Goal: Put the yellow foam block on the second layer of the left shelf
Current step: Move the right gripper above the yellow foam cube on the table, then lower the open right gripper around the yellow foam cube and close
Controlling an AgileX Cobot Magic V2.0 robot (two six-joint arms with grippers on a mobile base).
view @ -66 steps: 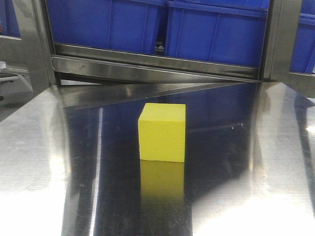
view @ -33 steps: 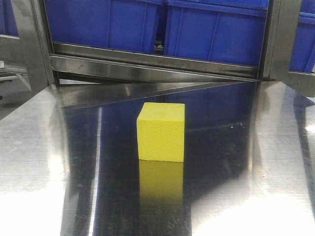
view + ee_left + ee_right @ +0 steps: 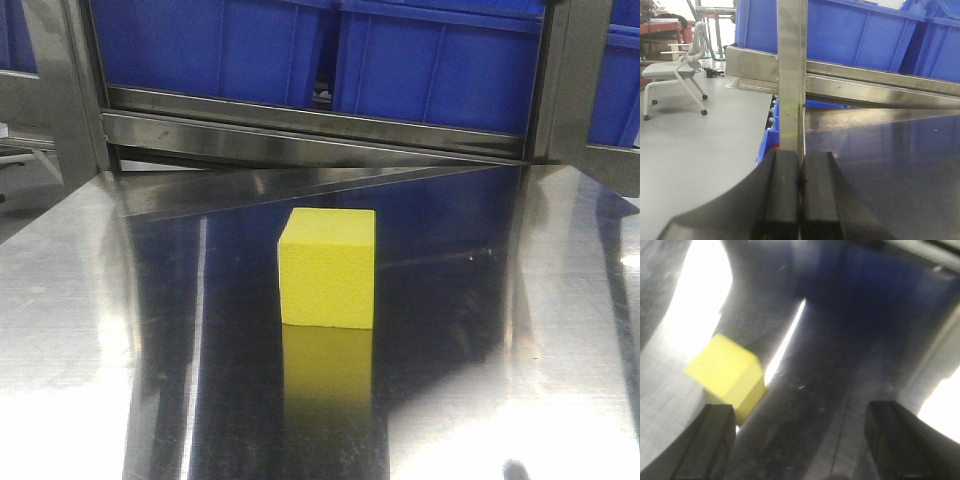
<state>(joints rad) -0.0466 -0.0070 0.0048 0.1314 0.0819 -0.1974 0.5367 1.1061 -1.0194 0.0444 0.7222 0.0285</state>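
Pre-grasp, I'm judging: yellow foam block point(image 3: 328, 268) sitting untouched on counter point(image 3: 80, 300). My right claw point(image 3: 802, 440) hovering spread wide, gap lying right of block. Left claw point(image 3: 800, 185) resting pressed together, empty. Next I'm needing leftward shift, then straddling, squeezing.

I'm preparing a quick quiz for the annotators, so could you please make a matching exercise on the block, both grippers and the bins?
Things: 1 yellow foam block; 2 left gripper; 3 right gripper; 4 blue bins.
States: a open; b on the shelf; c shut, empty; d on the steel table.
Pairs: 1-d, 2-c, 3-a, 4-b.
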